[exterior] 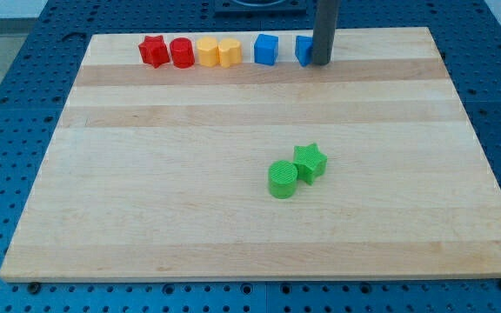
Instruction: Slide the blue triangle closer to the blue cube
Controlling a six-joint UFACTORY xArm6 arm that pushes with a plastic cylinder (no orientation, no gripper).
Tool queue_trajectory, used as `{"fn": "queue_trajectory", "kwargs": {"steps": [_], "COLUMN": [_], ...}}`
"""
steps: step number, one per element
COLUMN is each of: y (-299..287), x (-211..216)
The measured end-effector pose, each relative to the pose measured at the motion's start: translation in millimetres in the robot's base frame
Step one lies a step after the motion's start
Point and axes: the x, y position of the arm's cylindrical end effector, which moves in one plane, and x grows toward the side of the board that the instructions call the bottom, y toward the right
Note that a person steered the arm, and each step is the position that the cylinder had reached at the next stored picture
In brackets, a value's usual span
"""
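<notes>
Near the frame's top right, my tip (322, 63), a bare rod with no pincer, touches the partly hidden blue triangle (303, 49), just right of the blue cube (266, 49).

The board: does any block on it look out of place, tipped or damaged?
Nothing stands out. Six blocks line the view's top edge; the green cylinder and green star touch mid-board. My tip partly hides the blue triangle, right of the blue cube.
</notes>
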Motion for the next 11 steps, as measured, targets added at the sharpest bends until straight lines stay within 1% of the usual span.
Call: {"fn": "queue_trajectory", "kwargs": {"steps": [1,2,3,4,8,9,10,11], "y": [19,54,63,56,-34,-39,-24,20], "x": [1,-1,-8,-13,-14,-14,-14,-15]}}
